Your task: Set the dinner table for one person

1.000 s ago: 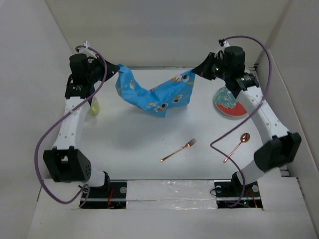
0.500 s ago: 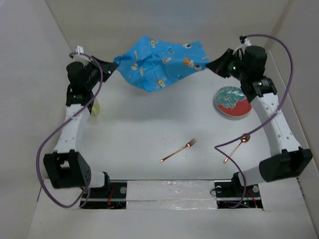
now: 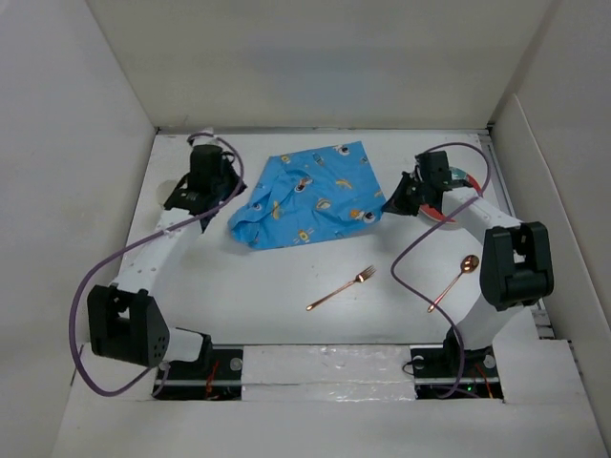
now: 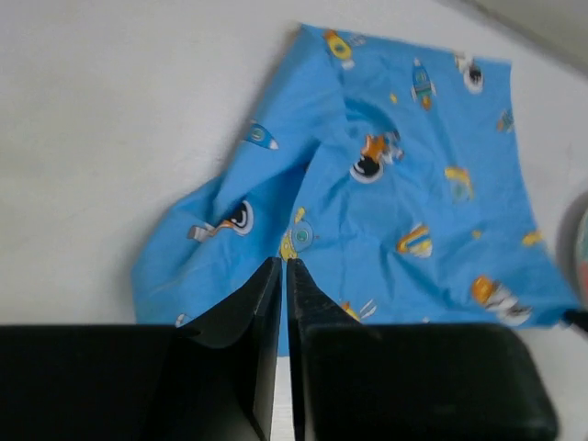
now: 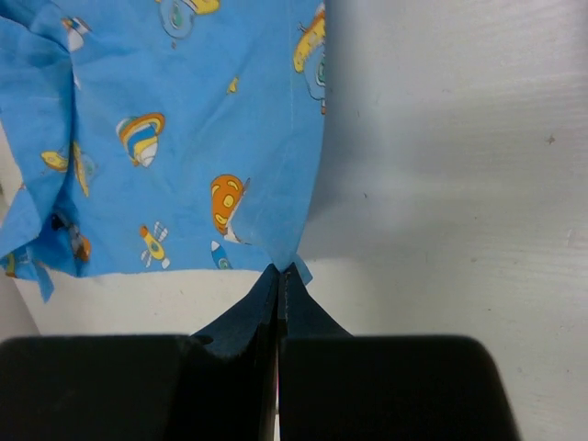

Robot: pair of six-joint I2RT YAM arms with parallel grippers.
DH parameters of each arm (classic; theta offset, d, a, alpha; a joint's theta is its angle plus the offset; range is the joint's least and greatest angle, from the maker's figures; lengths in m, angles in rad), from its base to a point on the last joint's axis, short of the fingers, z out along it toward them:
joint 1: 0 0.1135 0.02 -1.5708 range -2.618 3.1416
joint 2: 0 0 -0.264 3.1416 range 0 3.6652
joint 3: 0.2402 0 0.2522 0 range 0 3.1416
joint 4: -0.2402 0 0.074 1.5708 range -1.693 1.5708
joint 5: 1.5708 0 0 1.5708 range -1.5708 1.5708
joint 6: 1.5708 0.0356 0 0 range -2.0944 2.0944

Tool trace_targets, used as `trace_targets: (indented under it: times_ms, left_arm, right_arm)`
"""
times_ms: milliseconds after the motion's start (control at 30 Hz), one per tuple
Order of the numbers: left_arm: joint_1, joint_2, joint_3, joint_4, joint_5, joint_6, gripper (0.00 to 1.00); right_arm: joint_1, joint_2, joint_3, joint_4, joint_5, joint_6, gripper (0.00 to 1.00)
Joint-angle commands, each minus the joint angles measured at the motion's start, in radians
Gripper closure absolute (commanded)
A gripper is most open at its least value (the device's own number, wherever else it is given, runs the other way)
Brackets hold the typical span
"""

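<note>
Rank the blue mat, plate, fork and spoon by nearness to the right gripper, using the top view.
1. blue mat, to the left, its corner pinched in the right gripper.
2. plate, just to the right, partly under the arm.
3. fork (left) and spoon (right), lower in view: the fork is nearer.

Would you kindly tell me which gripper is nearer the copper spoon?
Right. The right gripper is at the blue mat's right corner, just beyond the spoon; the left gripper is across the mat, far to the spoon's left.
</note>
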Motion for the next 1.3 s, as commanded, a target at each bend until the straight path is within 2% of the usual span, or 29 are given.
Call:
trace_targets:
  times_ms: [0, 33, 133, 167, 200, 300, 433, 500, 567, 700, 867, 900, 933, 967, 1000, 1067, 1267]
  left_arm:
    - [-0.162, 0.066, 0.085, -0.145, -0.212, 0.131, 0.98]
    - [-0.237, 0.083, 0.082, -0.174, -0.28, 0.139, 0.99]
    - [-0.305, 0.125, 0.033, -0.248, -0.371, 0.111, 0.96]
    - [-0.305, 0.119, 0.01, -0.243, -0.368, 0.075, 0.91]
    - [-0.305, 0.107, -0.016, -0.229, -0.358, 0.065, 0.76]
    - [-0.274, 0.061, -0.102, -0.192, -0.324, -0.013, 0.58]
    - [-0.237, -0.083, -0.24, -0.171, -0.252, -0.176, 0.55]
    - [-0.237, -0.149, -0.278, -0.15, -0.243, -0.26, 0.42]
    - [-0.224, -0.212, -0.32, -0.157, -0.252, -0.318, 0.36]
    - [-0.135, -0.263, -0.394, -0.151, -0.198, -0.383, 0.4]
    - [-0.002, -0.265, -0.455, -0.154, -0.117, -0.377, 0.73]
    - [0.055, -0.254, -0.472, -0.134, -0.068, -0.36, 0.75]
    - [0.056, -0.245, -0.483, -0.134, -0.044, -0.36, 0.75]
    - [0.107, -0.236, -0.49, -0.111, -0.02, -0.351, 0.72]
    - [0.129, -0.223, -0.496, -0.102, -0.005, -0.34, 0.64]
    - [0.166, -0.19, -0.507, -0.073, 0.015, -0.323, 0.57]
    - [0.191, -0.046, -0.467, -0.022, 0.056, -0.256, 0.49]
  right_arm:
    - [-0.006, -0.04, 0.086, 0.041, 0.032, -0.024, 1.0]
    - [0.005, -0.046, 0.088, 0.037, 0.036, -0.027, 1.0]
    - [0.014, -0.067, 0.083, 0.034, 0.05, -0.033, 1.0]
    - [0.014, -0.072, 0.079, 0.036, 0.047, -0.034, 1.0]
    - [0.014, -0.079, 0.074, 0.036, 0.046, -0.034, 1.0]
    - [0.014, -0.105, 0.051, 0.041, 0.043, -0.042, 1.0]
    - [0.014, -0.13, 0.037, 0.025, 0.035, -0.062, 1.0]
    - [0.014, -0.145, 0.03, 0.022, 0.035, -0.066, 1.0]
    - [0.014, -0.167, 0.022, 0.007, 0.041, -0.07, 1.0]
    - [-0.01, -0.197, -0.012, -0.01, 0.044, -0.062, 1.0]
    - [-0.029, -0.222, -0.036, -0.016, 0.044, -0.07, 1.0]
    - [-0.029, -0.225, -0.042, -0.007, 0.036, -0.071, 1.0]
    - [-0.029, -0.227, -0.045, -0.007, 0.036, -0.071, 1.0]
    - [-0.029, -0.23, -0.049, -0.001, 0.026, -0.071, 1.0]
    - [-0.029, -0.227, -0.05, 0.002, 0.021, -0.071, 1.0]
    - [-0.029, -0.225, -0.052, 0.005, 0.009, -0.073, 1.0]
    - [-0.029, -0.231, -0.065, 0.024, -0.01, -0.073, 1.0]
